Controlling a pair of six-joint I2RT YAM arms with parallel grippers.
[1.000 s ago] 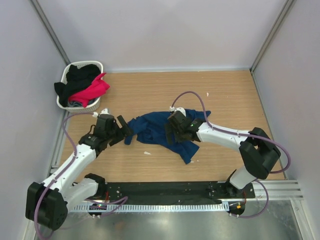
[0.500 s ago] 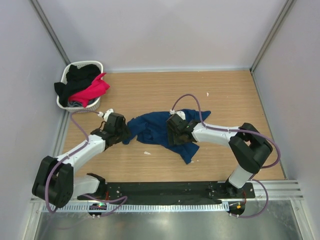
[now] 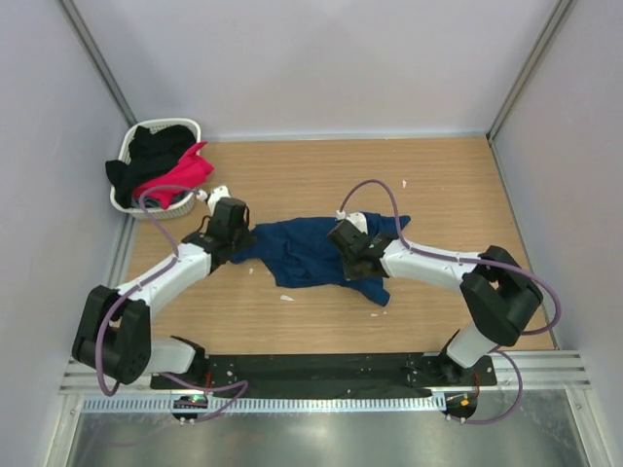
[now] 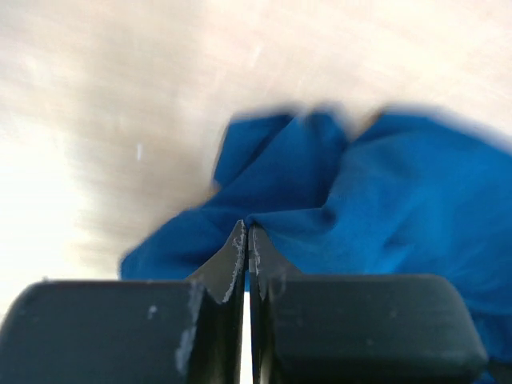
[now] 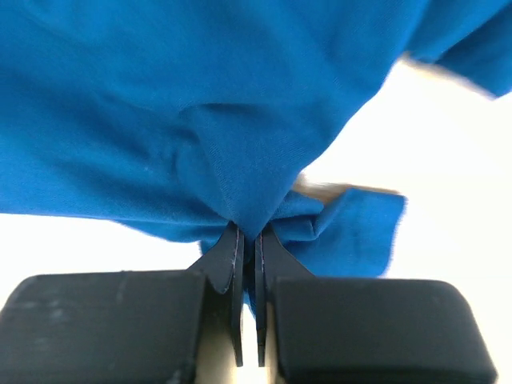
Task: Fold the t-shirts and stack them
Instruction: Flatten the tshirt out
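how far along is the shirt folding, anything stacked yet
Early: nothing is folded or stacked yet. In hand: the navy t-shirt lies crumpled on the table, with the left gripper shut on its left edge and the right gripper shut on a fold at its right side. Left: folding it, then the pink t-shirt and black t-shirt heaped in the white basket.

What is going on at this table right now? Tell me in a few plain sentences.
Two robot arms are working on a navy blue t-shirt that lies crumpled in the middle of the wooden table. The left gripper is pinched shut on the shirt's left edge, and the right gripper is pinched shut on a fold near its right side. A pink t-shirt and a black t-shirt sit heaped in the white basket at the far left corner. Nothing is folded or stacked yet.
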